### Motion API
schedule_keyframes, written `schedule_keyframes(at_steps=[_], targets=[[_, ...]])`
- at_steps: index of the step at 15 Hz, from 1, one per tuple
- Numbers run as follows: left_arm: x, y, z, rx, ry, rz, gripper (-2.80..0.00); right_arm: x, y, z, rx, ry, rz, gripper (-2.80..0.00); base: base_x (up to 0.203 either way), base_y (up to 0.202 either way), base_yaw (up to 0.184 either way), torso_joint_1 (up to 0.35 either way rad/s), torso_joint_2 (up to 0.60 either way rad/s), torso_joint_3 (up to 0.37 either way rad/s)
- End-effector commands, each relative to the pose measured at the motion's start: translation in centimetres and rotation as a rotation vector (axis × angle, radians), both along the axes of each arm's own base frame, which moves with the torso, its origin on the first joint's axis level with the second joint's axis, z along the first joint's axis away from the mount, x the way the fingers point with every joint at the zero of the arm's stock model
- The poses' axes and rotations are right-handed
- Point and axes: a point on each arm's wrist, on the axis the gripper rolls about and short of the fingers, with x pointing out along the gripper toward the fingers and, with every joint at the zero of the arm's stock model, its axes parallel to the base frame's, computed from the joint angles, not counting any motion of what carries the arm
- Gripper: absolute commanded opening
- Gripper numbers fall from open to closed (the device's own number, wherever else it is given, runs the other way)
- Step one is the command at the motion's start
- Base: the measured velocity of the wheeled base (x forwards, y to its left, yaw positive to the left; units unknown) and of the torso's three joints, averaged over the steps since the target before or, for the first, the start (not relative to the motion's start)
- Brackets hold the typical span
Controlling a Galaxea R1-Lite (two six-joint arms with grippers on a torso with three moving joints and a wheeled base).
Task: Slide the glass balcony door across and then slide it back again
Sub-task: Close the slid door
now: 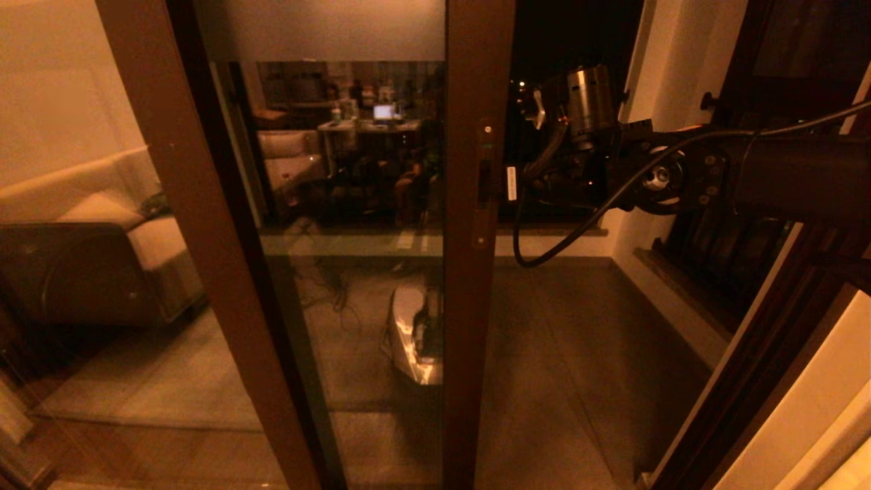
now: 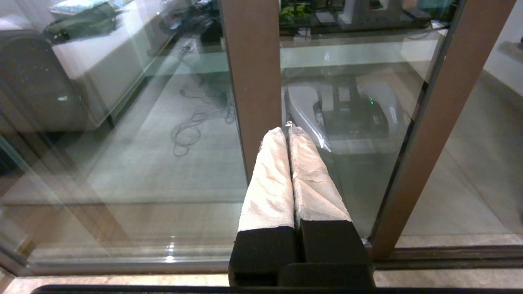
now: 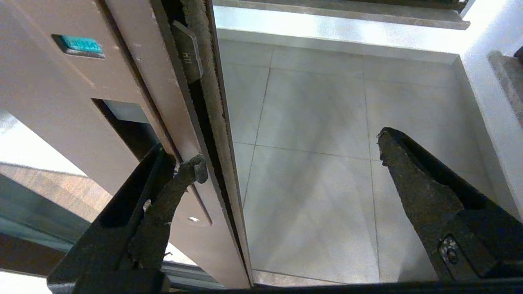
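Note:
The glass balcony door [image 1: 476,306] stands partly slid open, its brown stile upright in the middle of the head view with the slim lock plate [image 1: 484,184] on it. My right gripper [image 1: 522,185] reaches in from the right at lock height. In the right wrist view the right gripper [image 3: 291,154] is open and straddles the door's edge [image 3: 212,122]. One finger [image 3: 179,179] lies against the stile's face beside the lock recess [image 3: 122,122]; the other finger [image 3: 412,179] hangs over the balcony floor. My left gripper [image 2: 288,128] is shut, empty, low before the glass near a brown frame post [image 2: 253,81].
A fixed glass panel at the left shows a sofa [image 1: 102,224]. Right of the door the opening gives onto the tiled balcony floor [image 1: 565,354], a white wall ledge [image 1: 667,292] and a dark barred window [image 1: 742,238]. The arm's cable [image 1: 544,258] hangs below the wrist.

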Motion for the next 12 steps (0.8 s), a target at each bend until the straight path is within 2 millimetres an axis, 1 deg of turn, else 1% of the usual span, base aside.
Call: schedule_keyframes(at_steps=[1, 4, 12], targets=[[0.0, 0.0, 0.0, 0.001, 0.001, 0.0, -2.8, 0.2, -0.3, -0.1, -0.002, 0.001, -0.017, 0.0, 0.0, 0.0, 0.0, 0.0, 0.0, 0.0], [0.0, 0.0, 0.0, 0.001, 0.001, 0.0, -2.8, 0.4, -0.8, -0.1, -0.018, 0.0, -0.024, 0.0, 0.0, 0.0, 0.0, 0.0, 0.0, 0.0], [0.0, 0.0, 0.0, 0.001, 0.0, 0.0, -2.8, 0.4, -1.3, 0.0, -0.018, 0.002, -0.036, 0.0, 0.0, 0.0, 0.0, 0.0, 0.0, 0.0]])
